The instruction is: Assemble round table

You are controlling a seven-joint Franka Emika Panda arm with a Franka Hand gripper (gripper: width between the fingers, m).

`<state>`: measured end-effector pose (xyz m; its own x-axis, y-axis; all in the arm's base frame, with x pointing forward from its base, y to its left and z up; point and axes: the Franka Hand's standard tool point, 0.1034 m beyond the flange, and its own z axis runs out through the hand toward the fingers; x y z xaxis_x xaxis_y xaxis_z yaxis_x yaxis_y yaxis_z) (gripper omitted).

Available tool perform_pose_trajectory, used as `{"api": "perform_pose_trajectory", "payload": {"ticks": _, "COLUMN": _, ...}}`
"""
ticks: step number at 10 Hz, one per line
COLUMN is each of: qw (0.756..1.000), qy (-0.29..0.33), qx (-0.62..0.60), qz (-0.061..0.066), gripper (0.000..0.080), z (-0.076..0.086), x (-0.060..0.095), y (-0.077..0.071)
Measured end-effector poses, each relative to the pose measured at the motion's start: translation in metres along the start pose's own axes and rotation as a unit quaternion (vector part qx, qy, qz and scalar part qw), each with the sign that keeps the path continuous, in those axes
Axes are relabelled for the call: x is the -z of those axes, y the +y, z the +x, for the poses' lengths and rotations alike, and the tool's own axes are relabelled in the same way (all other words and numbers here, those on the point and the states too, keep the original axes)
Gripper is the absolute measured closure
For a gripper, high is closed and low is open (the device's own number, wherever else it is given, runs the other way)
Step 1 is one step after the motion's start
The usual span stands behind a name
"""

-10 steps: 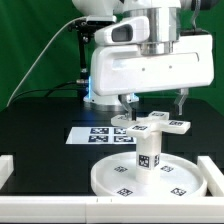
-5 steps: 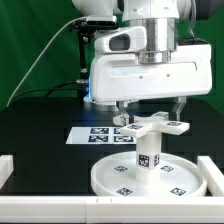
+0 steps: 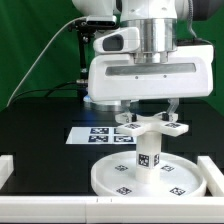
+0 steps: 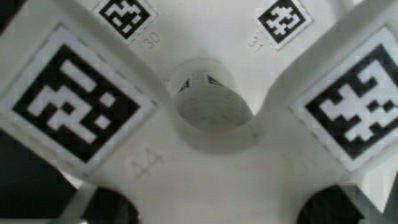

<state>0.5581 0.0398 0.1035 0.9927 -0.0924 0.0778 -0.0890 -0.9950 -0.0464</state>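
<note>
The large round rimmed disc (image 3: 118,180) lies flat near the front of the black table, tags facing up. The short cylindrical leg (image 3: 148,156) stands upright at its centre. My gripper (image 3: 150,112) is shut on the cross-shaped foot piece (image 3: 150,127), which rests level on the leg's top. In the wrist view the foot piece (image 4: 205,100) fills the frame with its tags and a round central socket. My gripper (image 4: 222,208) clamps it between dark fingertips (image 4: 111,205).
The marker board (image 3: 92,134) lies on the table behind the disc, partly hidden by the foot piece. White rails stand at the exterior view's left (image 3: 5,172) and right (image 3: 214,170). A green backdrop and cables are behind the arm.
My gripper has turned the foot piece a little, and it still sits centred on the leg. The disc and leg have not moved.
</note>
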Motion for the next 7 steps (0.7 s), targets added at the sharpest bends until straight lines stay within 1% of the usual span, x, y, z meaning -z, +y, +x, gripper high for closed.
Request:
{"api": "perform_pose_trajectory", "payload": {"ticks": 2, "qw": 0.991, "qy": 0.003, "qx": -0.133, "qz": 0.000, "gripper": 0.0361, "z": 0.0003, "x": -0.0007, "y": 0.0001}}
{"api": "perform_pose_trajectory", "payload": {"ticks": 3, "qw": 0.973, "qy": 0.006, "qx": -0.229, "qz": 0.001, "gripper": 0.0361, "z": 0.0005, "x": -0.0008, "y": 0.0001}}
{"api": "perform_pose_trajectory", "payload": {"ticks": 4, "qw": 0.949, "qy": 0.005, "qx": -0.314, "qz": 0.006, "gripper": 0.0361, "z": 0.0010, "x": -0.0006, "y": 0.0005}}
{"api": "perform_pose_trajectory", "payload": {"ticks": 6, "qw": 0.906, "qy": 0.004, "qx": -0.423, "qz": 0.013, "gripper": 0.0360, "z": 0.0026, "x": -0.0010, "y": 0.0020}}
{"api": "perform_pose_trajectory", "payload": {"ticks": 7, "qw": 0.889, "qy": 0.009, "qx": -0.457, "qz": 0.017, "gripper": 0.0360, "z": 0.0035, "x": -0.0015, "y": 0.0030}}
